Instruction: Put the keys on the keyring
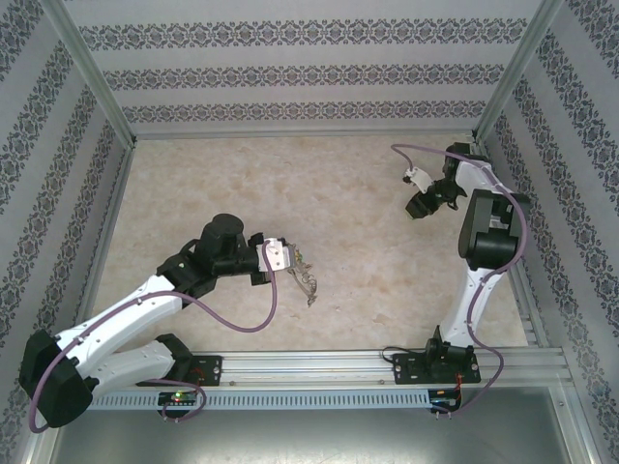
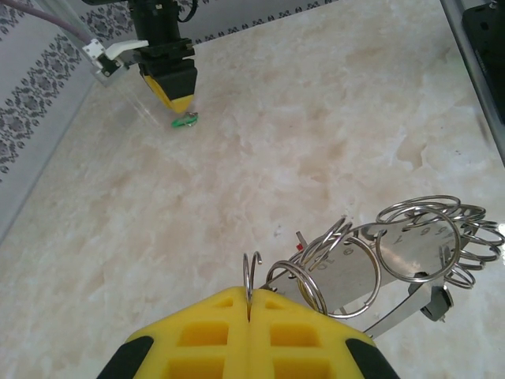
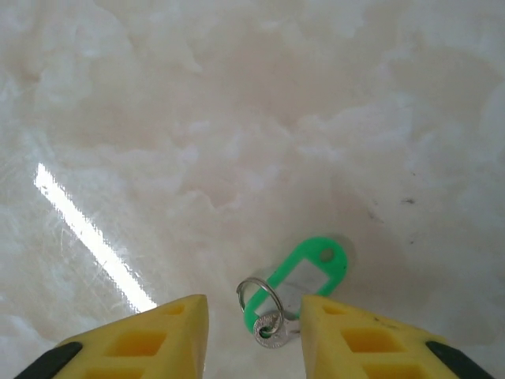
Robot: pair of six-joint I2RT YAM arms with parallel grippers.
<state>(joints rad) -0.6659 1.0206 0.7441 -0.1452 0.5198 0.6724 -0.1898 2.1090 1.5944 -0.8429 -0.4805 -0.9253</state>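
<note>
**Nearest the green key (image 3: 306, 272): the right gripper (image 3: 254, 312)**

Its fingers stand spread, the key lying flat just ahead between them, long axis slanting off toward the right finger. The left gripper (image 2: 248, 304), well apart, pinches the keyring (image 2: 355, 280).

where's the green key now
The green key lies flat on the table, far right side; the right wrist view shows it between the fingers of the open right gripper.
</note>
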